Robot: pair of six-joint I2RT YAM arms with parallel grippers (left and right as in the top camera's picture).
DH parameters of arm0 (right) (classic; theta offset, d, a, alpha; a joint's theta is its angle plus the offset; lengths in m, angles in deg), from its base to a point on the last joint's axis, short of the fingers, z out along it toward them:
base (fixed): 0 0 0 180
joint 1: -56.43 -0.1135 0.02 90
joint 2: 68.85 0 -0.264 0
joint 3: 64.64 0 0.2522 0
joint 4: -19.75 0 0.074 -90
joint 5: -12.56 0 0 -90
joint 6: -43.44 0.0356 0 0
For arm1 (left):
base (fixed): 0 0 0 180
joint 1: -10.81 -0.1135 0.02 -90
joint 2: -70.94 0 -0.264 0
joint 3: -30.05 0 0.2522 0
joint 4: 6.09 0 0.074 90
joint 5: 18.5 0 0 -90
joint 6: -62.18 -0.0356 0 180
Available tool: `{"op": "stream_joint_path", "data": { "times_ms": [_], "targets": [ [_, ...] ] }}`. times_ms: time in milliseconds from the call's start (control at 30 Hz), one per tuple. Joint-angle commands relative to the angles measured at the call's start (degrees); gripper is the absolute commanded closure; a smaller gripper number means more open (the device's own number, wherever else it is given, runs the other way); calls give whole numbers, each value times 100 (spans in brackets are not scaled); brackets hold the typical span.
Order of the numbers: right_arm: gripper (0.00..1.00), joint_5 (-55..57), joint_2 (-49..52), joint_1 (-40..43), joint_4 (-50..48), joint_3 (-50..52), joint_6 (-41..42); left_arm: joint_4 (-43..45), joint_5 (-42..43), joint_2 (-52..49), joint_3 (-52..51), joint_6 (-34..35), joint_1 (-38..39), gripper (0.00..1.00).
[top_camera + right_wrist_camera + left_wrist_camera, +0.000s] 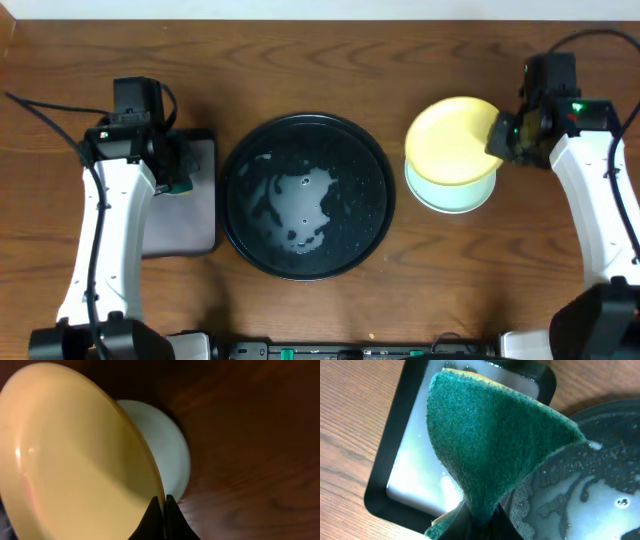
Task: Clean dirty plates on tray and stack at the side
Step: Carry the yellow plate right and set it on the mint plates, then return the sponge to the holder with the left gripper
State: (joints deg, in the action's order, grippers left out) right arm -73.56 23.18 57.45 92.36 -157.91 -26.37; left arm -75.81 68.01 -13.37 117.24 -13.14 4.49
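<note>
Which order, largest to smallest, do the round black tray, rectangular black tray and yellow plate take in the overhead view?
1. Round black tray.
2. Rectangular black tray, partly hidden under the left arm.
3. Yellow plate, held raised and so nearer the camera; this rank is less sure.

Overhead is bright and even, lit from above, with short, soft shadows; a pale sheen glares off the wet tray (360,150). The left wrist view is well lit: the sponge (490,445) is crisp, while the small tray (415,470) behind it washes out to white glare. The right wrist view is dim and warm. There the bench (250,435) falls nearly black, and the yellow plate (75,455) looks soft, probably too close to focus, with one faint highlight.
</note>
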Motion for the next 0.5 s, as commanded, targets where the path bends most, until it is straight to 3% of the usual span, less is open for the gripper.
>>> {"op": "stream_joint_path", "data": {
  "times_ms": [0, 200, 300, 467],
  "targets": [
    [99, 120, 22, 256, -402, 584, 166, -11, -240, -160, -9, -201, -26, 92],
    [98, -249, 24, 264, -1397, 1604, 229, 83, -555, -227, -9, -199, -26, 93],
    [80, -549, 24, 264, -1716, 1915, 225, 142, -627, -227, -9, -201, -26, 92],
    [60, -785, 22, 223, -1563, 1652, 76, 157, -625, -227, -9, -201, -26, 93]
  ]
}}
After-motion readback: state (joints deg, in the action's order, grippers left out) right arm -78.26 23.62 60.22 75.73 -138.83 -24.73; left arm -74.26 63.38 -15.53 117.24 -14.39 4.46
